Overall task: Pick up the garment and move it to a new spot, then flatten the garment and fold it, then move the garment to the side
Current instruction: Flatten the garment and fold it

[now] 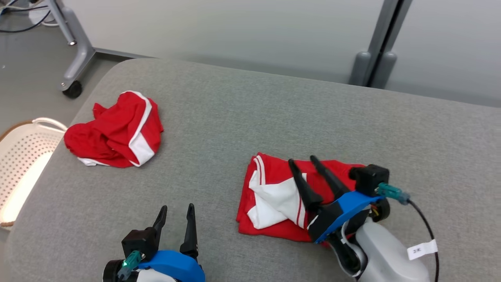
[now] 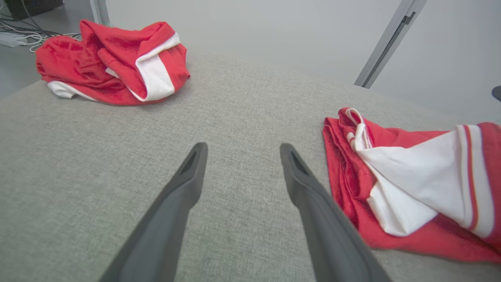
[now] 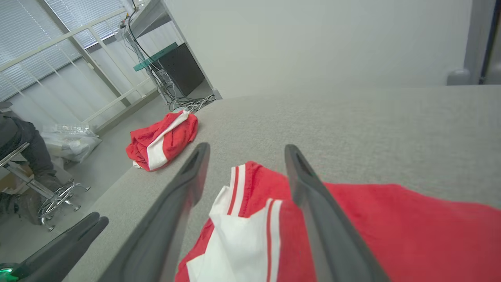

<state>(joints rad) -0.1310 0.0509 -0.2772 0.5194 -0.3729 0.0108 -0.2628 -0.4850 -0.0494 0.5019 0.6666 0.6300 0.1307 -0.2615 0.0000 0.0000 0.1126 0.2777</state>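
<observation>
1. Where the right gripper (image 1: 301, 159) hangs, the folded garment (image 1: 274, 196) lies on the near right part of the grey tabletop (image 1: 274, 109). It is a red, roughly square bundle with a white panel and red-and-white striped trim turned up on top.
2. In the right wrist view the gripper's (image 3: 246, 147) two dark fingers stand spread apart above the red cloth (image 3: 391, 227). Nothing is caught between them, so the garment is released. The fingertips are clear of the fabric.
3. To the left of the garment, over bare tabletop at the near edge, the left gripper (image 1: 177, 206) is also spread wide and grasps nothing. Its wrist view shows the fingers (image 2: 243, 145) pointing away across the grey surface, with the folded garment (image 2: 411, 184) just beside the right one.
4. Well apart, at the far left of the tabletop, a crumpled garment (image 1: 113, 133) in the same red with a white band lies in a loose heap.
5. Off the tabletop's left edge stands a white perforated basket (image 1: 19, 156).
6. Beyond the far left corner is a grey stand leg (image 1: 76, 58) with a black castor.
</observation>
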